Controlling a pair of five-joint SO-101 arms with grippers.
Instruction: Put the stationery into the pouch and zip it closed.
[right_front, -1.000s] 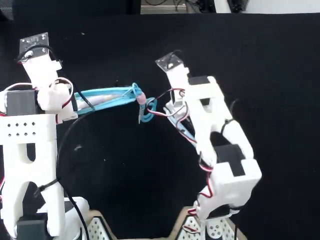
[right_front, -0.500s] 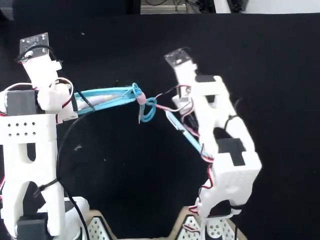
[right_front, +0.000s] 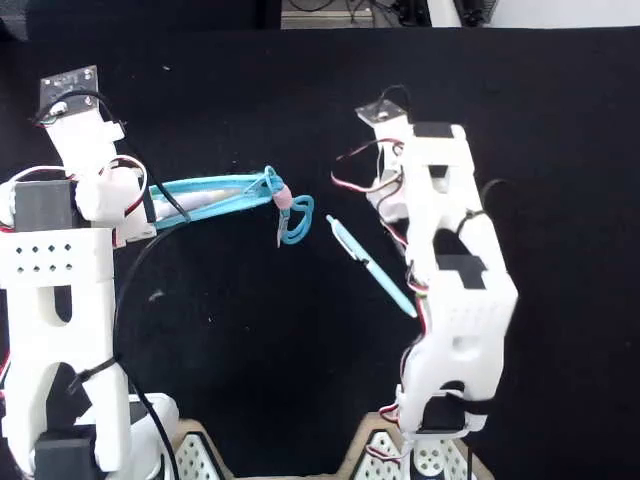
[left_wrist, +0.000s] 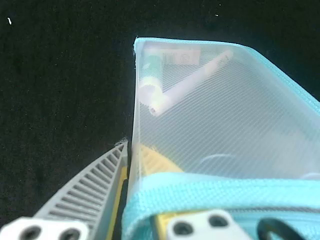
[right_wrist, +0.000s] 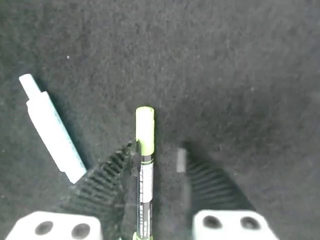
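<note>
My left gripper is shut on the end edge of a light blue mesh pouch. The pouch holds a white marker and a green item. From above, the pouch stretches from that gripper toward the table's middle, its pink zip pull and blue loop at the far end. My right gripper stands open just above the mat. A green-capped pen lies between its fingers, close against one of them. A light blue pen lies on the mat beside it, also seen from above.
The right arm stands right of the light blue pen, apart from the pouch. A black mat covers the table, with bare room between the two arms and at the back. Both arm bases sit at the near edge.
The right arm has swung right, away from the pouch's zip loop, uncovering the light blue pen. The left arm and pouch have not moved.
</note>
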